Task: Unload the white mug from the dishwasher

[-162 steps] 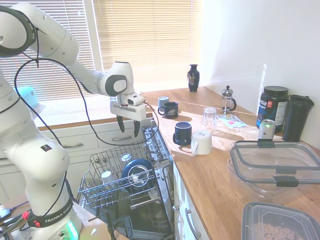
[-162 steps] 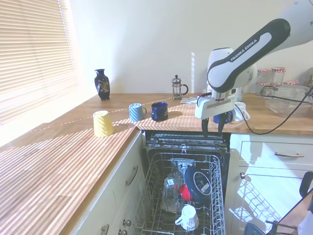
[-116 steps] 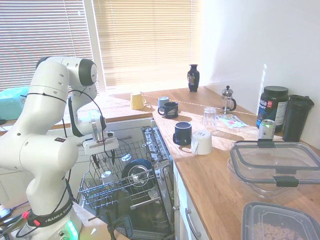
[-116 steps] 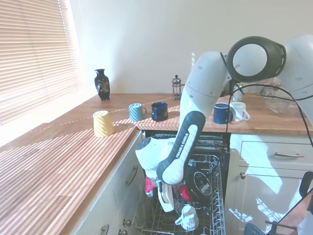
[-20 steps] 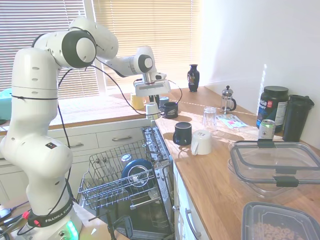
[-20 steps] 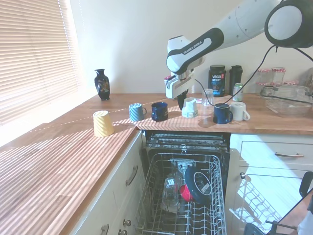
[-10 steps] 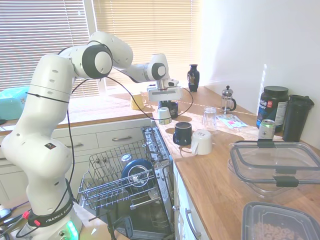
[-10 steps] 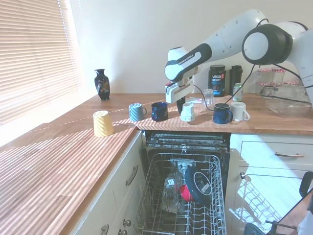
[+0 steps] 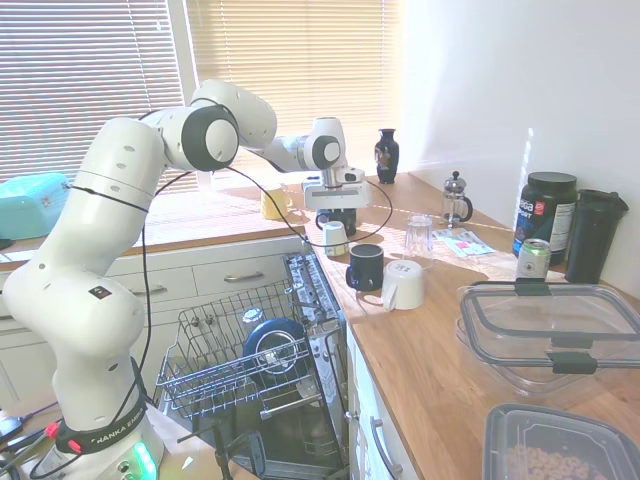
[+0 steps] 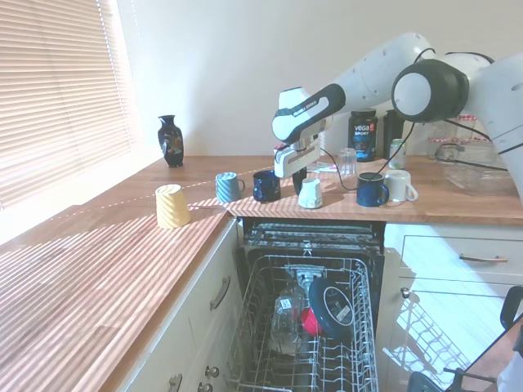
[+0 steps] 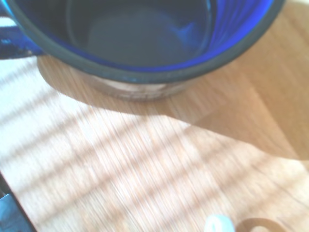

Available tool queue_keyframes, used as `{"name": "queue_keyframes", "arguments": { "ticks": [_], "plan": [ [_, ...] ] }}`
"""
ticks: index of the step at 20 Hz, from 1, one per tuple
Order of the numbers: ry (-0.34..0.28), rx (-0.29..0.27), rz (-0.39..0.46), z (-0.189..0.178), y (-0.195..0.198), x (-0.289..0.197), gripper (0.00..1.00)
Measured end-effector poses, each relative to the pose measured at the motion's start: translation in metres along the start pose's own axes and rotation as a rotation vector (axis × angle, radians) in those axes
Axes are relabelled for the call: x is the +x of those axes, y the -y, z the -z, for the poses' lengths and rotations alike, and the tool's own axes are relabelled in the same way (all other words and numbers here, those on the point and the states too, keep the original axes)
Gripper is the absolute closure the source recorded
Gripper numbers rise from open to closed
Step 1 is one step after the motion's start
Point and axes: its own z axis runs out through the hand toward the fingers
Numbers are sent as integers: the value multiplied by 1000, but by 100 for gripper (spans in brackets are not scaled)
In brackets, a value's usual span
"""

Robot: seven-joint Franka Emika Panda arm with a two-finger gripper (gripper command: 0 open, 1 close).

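Now | end effector (image 10: 304,181) grips white mug (image 10: 310,194) | wrist only: navy mug (image 11: 140,38)

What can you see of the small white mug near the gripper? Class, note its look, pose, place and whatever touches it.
The white mug is small, plain and cylindrical, glossy like ceramic, smaller than the navy mug nearby. It sits at the edge of the wooden countertop, just above the open dishwasher, seemingly upside down. A handle shows, but no print. The gripper is right at its top; the fingers are gripping it. Nothing else touches it.
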Motion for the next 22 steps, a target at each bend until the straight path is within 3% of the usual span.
{"name": "queue_keyframes", "arguments": {
  "ticks": [4,5,12,22],
  "plan": [
    [5,-10,-11,0,-3,8,100],
    [7,-13,-16,1,-5,11,0],
    [44,-9,-78,-9,-12,36,0],
    [31,-1,-92,8,-16,47,0]
  ]
}}
